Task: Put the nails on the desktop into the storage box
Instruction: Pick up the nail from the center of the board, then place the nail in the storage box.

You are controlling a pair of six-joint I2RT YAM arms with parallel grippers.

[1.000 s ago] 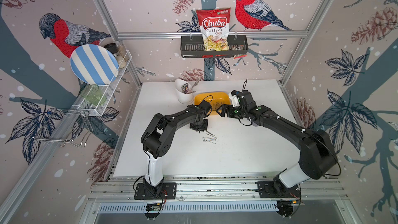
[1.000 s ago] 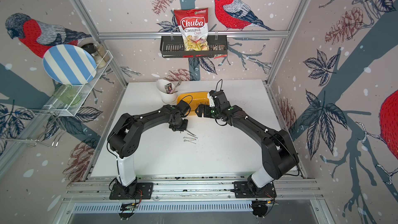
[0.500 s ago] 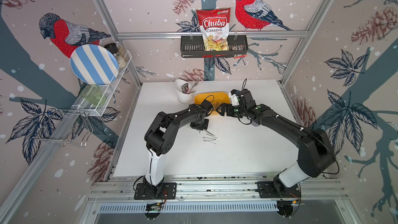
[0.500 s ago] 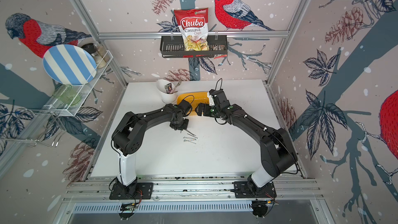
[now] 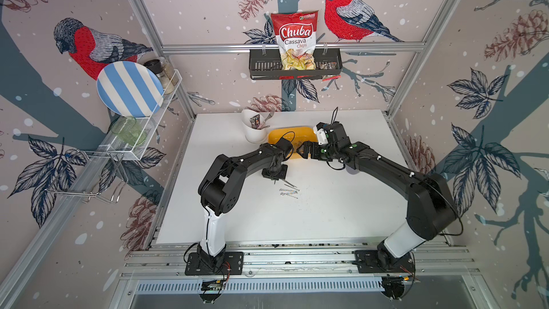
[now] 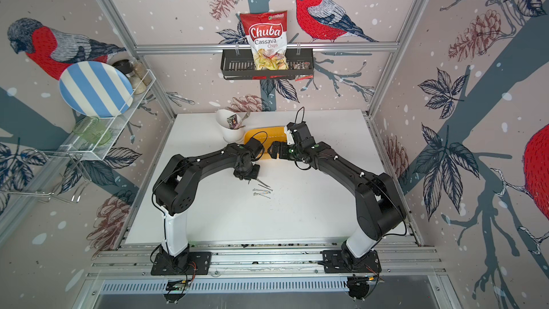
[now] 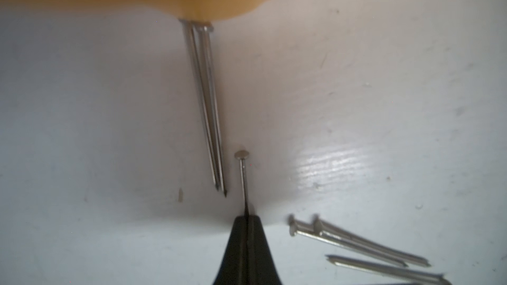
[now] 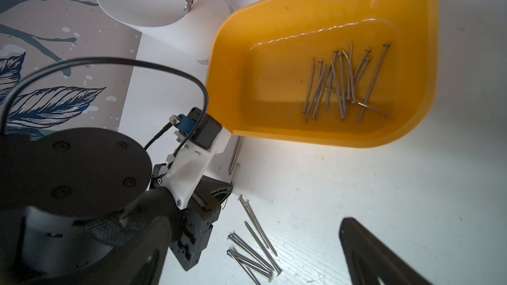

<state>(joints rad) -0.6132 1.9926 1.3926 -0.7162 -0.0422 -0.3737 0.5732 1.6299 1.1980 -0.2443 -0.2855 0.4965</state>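
Thin silver nails [image 8: 341,86], maybe 15 boxed

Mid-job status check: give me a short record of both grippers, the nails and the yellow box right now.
left gripper: shut on one nail, close to the desktop
right gripper: open, holding nothing, near the storage box
nails in box: a crossed pile, roughly a dozen
loose nails: small cluster on the desktop beside the left gripper
nails by box wall: two, side by side, heads at the box
task: unfinished
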